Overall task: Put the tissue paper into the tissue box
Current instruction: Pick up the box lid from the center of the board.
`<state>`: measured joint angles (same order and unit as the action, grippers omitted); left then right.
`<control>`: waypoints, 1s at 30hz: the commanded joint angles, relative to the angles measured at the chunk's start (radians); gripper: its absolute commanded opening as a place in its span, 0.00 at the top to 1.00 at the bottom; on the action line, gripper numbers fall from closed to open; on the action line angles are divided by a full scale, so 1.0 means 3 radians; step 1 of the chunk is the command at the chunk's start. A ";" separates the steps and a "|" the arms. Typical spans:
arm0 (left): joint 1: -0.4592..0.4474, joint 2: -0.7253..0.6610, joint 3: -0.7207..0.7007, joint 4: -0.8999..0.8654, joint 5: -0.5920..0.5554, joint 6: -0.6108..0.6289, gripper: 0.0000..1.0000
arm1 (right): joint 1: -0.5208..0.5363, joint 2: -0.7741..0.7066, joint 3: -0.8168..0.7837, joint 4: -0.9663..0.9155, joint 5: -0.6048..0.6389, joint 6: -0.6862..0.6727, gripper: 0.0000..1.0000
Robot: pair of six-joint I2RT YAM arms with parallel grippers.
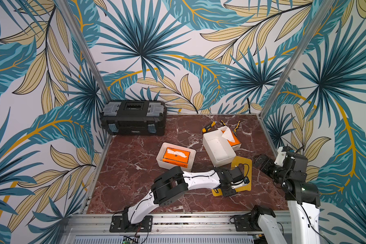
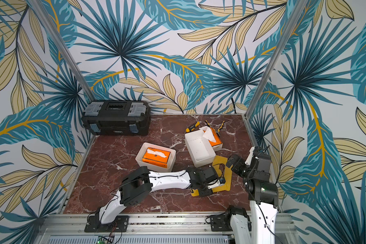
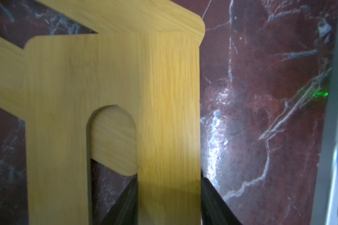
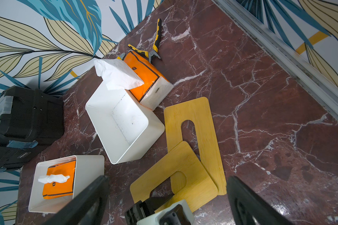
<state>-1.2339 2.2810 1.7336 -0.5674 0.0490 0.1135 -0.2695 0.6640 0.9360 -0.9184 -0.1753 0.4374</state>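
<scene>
Left wrist view: the left gripper (image 3: 169,178) pinches one strip of the upper bamboo lid (image 3: 113,78) (a second lid (image 3: 113,136) lies beneath it). Right gripper (image 4: 167,177) hangs wide open, empty. In a top view, an orange tissue paper pack (image 1: 234,142) sits at 1 o'clock of the empty tissue box (image 1: 218,147), just beside it.

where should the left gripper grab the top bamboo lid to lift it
Take the top bamboo lid by the strip between its slot and long outer edge, from straight above: it lies flat, so the slot gives one finger room beside the wood. The left gripper straddles that strip now.
</scene>
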 commanded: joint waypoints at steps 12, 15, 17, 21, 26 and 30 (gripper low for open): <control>0.0047 -0.0396 -0.0619 -0.0046 -0.0081 -0.0063 0.79 | -0.0016 -0.0034 0.0061 -0.0051 -0.0149 -0.0006 0.00; 0.0053 -0.0570 -0.0721 0.0058 -0.0124 -0.0014 0.80 | -0.0018 -0.0034 0.0061 -0.0063 -0.0175 -0.0015 0.00; 0.0063 -0.0666 -0.0798 0.0129 -0.0141 0.0008 0.80 | -0.0018 -0.0028 0.0048 -0.0058 -0.0213 -0.0019 0.00; 0.0088 -0.0863 -0.0993 0.0339 -0.0164 0.0017 0.82 | -0.0015 0.0010 -0.0009 -0.0049 -0.0321 -0.0016 0.01; 0.0119 -0.1121 -0.1253 0.0590 -0.0199 0.0017 0.84 | -0.0014 0.0062 -0.0114 -0.0002 -0.0442 0.0017 0.01; 0.0129 -0.1334 -0.1406 0.0712 -0.0209 0.0089 0.85 | -0.0017 0.0081 -0.0197 0.0081 -0.0569 0.0102 0.01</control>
<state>-1.1984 1.9381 1.3430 -0.4313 -0.0017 0.1146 -0.2695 0.6857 0.9070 -0.9138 -0.3016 0.4465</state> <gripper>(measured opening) 0.487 0.994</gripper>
